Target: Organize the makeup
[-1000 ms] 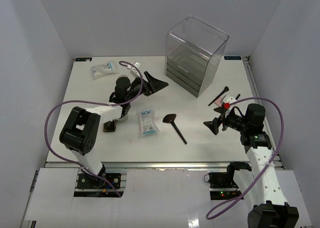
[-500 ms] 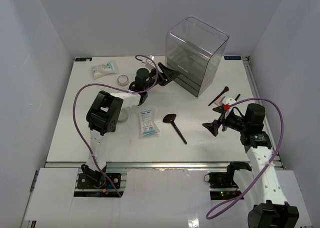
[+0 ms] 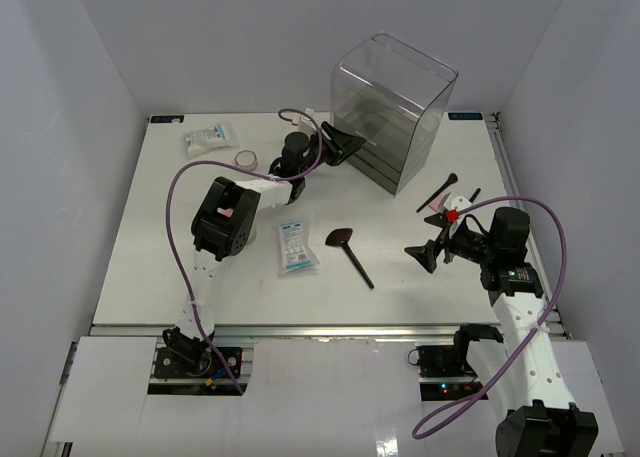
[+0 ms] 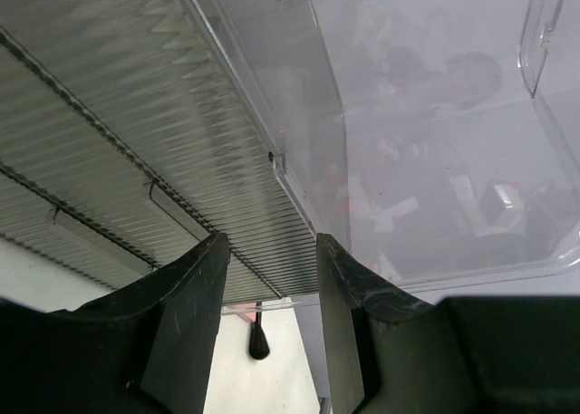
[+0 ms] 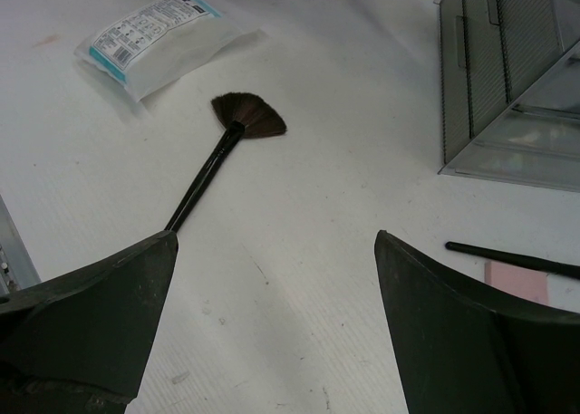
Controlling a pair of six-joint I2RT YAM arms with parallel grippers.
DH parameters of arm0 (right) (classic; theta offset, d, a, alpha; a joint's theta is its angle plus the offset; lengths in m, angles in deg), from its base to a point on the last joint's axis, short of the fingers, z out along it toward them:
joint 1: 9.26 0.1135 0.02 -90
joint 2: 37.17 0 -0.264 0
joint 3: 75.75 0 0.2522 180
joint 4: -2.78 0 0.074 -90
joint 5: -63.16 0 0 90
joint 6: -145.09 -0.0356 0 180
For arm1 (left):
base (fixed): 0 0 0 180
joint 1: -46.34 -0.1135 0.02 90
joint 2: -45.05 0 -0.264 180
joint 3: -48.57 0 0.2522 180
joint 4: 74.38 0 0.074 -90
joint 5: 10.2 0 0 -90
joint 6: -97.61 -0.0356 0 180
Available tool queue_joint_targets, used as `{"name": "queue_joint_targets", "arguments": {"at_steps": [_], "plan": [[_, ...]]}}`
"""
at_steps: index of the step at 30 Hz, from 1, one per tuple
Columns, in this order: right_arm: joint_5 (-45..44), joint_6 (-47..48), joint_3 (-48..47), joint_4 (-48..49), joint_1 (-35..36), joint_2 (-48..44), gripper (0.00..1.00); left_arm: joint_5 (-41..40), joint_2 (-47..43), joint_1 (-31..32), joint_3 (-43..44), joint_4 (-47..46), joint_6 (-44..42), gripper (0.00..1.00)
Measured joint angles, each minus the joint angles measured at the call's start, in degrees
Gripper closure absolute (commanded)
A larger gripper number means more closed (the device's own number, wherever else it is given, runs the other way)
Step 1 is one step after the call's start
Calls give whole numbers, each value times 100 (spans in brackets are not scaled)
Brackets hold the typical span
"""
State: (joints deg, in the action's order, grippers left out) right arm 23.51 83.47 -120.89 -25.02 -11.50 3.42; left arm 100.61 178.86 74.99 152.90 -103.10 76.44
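I see the flat-headed brush (image 3: 354, 261) mid-counter, lying diagonally, with bristles toward the far-left corner and handle toward the near-right. Right gripper (image 5: 274, 237) is spread wide and empty; left gripper (image 4: 269, 242) is about half open against the clear box (image 3: 395, 107).

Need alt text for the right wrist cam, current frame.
The right end effector hangs open and empty over the white table, facing a black fan brush. A white-and-blue packet lies beyond the brush; at right are the clear drawer box and a slim black brush next to a pink palette.
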Motion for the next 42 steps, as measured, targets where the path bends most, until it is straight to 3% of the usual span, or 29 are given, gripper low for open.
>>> {"name": "queue_joint_targets", "arguments": {"at_steps": [16, 21, 25, 28, 33, 38, 42], "plan": [[48, 57, 0, 0, 0, 38, 5, -13, 152, 11, 352, -129, 152, 55], [67, 59, 0, 0, 0, 39, 4, -42, 367, 20, 600, -82, 241, 65], [74, 59, 0, 0, 0, 39, 5, -49, 409, 26, 686, -57, 332, 82], [83, 59, 0, 0, 0, 38, 5, -64, 410, 36, 710, -55, 413, 85], [85, 59, 0, 0, 0, 38, 5, -71, 411, 38, 712, -44, 509, 99], [85, 59, 0, 0, 0, 38, 5, -63, 408, 43, 657, -141, 531, 100], [81, 53, 0, 4, 0, 38, 4, -130, 59, 44, -11, -436, 539, 100]]}}
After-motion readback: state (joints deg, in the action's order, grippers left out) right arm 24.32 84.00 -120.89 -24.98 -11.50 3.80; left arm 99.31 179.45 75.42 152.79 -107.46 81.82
